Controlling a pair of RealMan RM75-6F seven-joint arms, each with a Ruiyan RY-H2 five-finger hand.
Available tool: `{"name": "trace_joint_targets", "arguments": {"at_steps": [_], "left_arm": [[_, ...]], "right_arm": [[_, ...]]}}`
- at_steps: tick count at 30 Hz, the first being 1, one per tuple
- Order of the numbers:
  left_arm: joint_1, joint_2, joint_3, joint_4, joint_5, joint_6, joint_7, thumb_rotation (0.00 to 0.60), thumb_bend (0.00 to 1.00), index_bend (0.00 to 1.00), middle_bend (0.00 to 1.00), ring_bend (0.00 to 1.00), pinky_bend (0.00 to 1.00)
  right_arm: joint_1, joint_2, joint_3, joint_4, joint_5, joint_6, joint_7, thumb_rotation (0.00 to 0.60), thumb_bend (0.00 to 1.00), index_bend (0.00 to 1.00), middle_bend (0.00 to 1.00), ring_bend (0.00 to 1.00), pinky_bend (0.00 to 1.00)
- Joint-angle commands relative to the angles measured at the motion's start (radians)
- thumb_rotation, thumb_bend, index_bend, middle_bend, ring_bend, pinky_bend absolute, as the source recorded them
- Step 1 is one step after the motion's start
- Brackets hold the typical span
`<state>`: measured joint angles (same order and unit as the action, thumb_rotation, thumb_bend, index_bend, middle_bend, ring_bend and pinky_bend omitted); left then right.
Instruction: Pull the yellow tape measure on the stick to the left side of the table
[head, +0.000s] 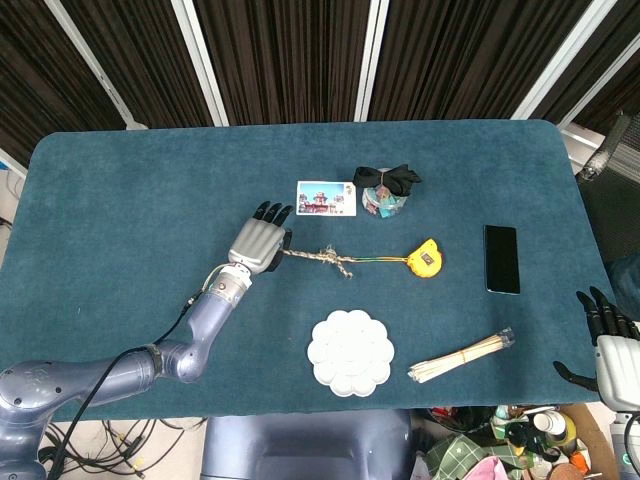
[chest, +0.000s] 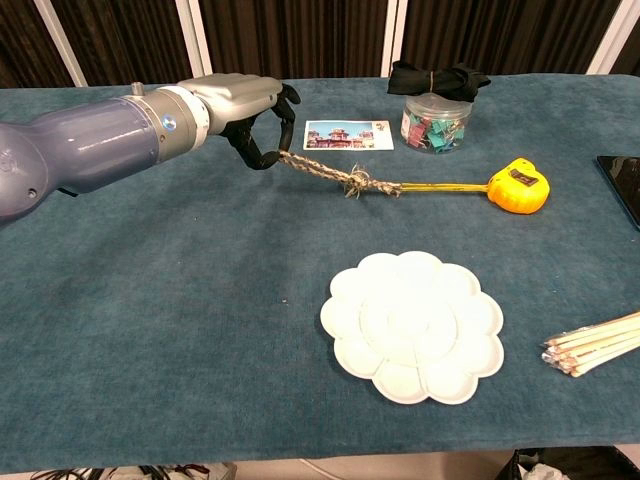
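Note:
The yellow tape measure (head: 426, 259) (chest: 519, 185) lies right of the table's middle, fixed to a thin stick (head: 378, 261) (chest: 440, 186) that runs left into a twisted rope (head: 318, 256) (chest: 330, 173). My left hand (head: 262, 241) (chest: 245, 110) holds the rope's left end, fingers curled around it just above the cloth. My right hand (head: 612, 339) hangs off the table's near right corner with its fingers spread and nothing in them; the chest view does not show it.
A white flower-shaped palette (head: 349, 352) (chest: 412, 325) lies near the front edge, a bundle of wooden sticks (head: 462, 357) (chest: 598, 343) to its right. A postcard (head: 326, 198) (chest: 347, 135), a jar of clips (head: 383, 199) (chest: 437, 120) and a black phone (head: 501, 259) sit further back.

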<state>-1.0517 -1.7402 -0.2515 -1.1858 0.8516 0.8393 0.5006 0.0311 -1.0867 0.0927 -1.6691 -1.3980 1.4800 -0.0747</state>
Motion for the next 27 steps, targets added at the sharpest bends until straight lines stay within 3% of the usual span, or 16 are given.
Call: {"name": "trace_joint_targets", "arguments": {"at_steps": [1, 27], "left_arm": [[-0.001, -0.001, -0.002, 0.000, -0.002, 0.001, 0.000, 0.600, 0.48, 0.58, 0.05, 0.00, 0.00], [0.007, 0.030, -0.001, -0.056, -0.004, 0.023, 0.012, 0.600, 0.48, 0.58, 0.06, 0.00, 0.00]], "right_arm": [[0.000, 0.000, -0.001, 0.001, 0.000, -0.001, 0.000, 0.600, 0.05, 0.00, 0.00, 0.09, 0.16], [0.003, -0.002, 0.000, -0.001, -0.002, 0.000, -0.006, 0.600, 0.05, 0.00, 0.00, 0.09, 0.16]]}}
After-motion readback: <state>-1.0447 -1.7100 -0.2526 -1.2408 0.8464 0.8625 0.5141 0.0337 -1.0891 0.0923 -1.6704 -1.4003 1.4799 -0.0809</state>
